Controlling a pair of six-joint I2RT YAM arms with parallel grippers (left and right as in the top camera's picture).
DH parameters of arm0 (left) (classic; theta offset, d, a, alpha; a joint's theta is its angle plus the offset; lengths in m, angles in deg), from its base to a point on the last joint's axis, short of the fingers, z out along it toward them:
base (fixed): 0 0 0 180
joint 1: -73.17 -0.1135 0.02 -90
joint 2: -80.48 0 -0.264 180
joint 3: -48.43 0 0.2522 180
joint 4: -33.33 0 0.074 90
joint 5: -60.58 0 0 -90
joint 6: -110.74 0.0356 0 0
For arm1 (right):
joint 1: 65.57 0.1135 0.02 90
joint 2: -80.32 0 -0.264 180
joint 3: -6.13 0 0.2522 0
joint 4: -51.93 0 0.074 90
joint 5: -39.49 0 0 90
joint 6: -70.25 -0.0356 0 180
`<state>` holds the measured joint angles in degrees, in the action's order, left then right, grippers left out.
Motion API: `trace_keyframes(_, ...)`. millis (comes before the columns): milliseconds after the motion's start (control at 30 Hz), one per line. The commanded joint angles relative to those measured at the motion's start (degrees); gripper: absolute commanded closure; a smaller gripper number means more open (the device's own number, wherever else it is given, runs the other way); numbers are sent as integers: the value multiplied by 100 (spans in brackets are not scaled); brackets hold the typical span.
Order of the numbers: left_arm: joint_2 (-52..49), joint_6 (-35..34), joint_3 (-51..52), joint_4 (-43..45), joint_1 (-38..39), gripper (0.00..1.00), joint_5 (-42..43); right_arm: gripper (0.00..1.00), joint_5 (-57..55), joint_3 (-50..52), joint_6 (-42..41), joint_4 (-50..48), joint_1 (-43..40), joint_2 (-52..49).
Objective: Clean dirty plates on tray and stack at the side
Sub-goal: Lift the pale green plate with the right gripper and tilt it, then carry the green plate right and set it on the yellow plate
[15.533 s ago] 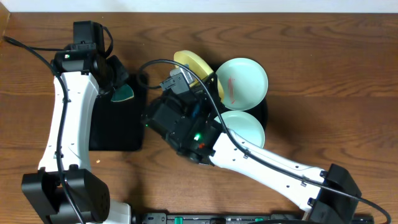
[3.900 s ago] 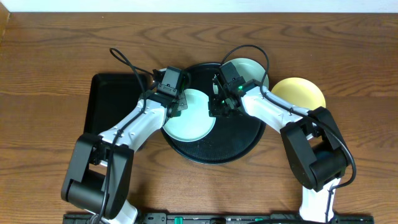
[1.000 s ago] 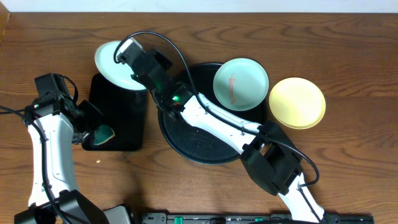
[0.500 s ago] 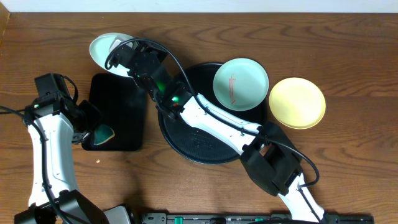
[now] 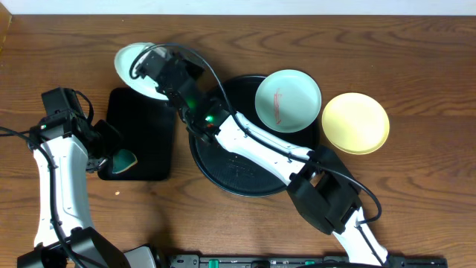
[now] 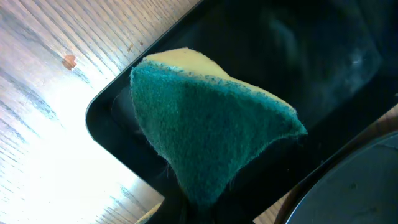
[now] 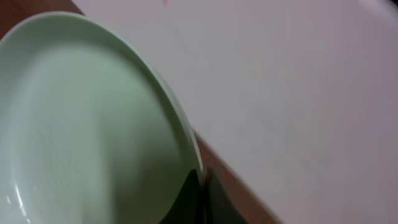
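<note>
Now the right hand (image 5: 154, 71), its fingers (image 7: 186, 196) pinched on the rim of a mint plate (image 5: 134, 63), holds that plate tilted in the air beyond the far corner of the rectangular black tray (image 5: 149, 126), well left of the round black tray (image 5: 242, 170). Half a second earlier the plate hung a little farther out toward the table's back-left; it has since slid slightly back toward the round tray, with the arm stretched across as before. About four seconds ago this same plate lay flat on the round tray, both arms working over it.

The left hand (image 5: 111, 152) has not shifted in the last second. It stays closed on the green sponge (image 5: 125, 158), bent double over the near-left corner of the rectangular tray; whether the sponge touches the tray cannot be told.

A second mint plate (image 5: 288, 100), marked with a thin red streak, rests on the round tray's far-right rim, unchanged. The yellow plate (image 5: 355, 123) lies on the table (image 5: 416, 45) just beside it, off the tray; fifteen seconds ago it stood at the round tray's far-left edge.

The right arm's white link crosses above the round tray and hides part of its floor. A small orange speck (image 6: 69, 60) lies on the wood beside the rectangular tray.
</note>
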<state>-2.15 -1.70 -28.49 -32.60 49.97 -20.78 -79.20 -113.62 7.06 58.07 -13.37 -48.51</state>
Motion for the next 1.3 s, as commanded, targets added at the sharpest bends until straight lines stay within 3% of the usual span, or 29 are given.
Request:
trace_keyframes(0, 7, 79, -46, -7, -24, 93, -7, 99, -581, -85, -1639, 262, -74, 214)
trace_keyframes(233, 7, 79, -46, -4, -20, 93, -7, 99, 356, -85, -3121, 1526, -402, 1027)
trace_keyframes(533, 7, 101, -46, 39, 72, 93, -4, 99, 2326, -85, -4315, 4299, -1869, 2140)
trace_keyframes(967, 7, 101, -46, 461, 992, 93, -9, 99, 3119, -85, -4245, 7318, -4666, 2994)
trace_keyframes(1267, 7, 96, -48, 684, 1473, 92, -7, 99, 3279, 520, -3200, 7803, -6216, 2938)
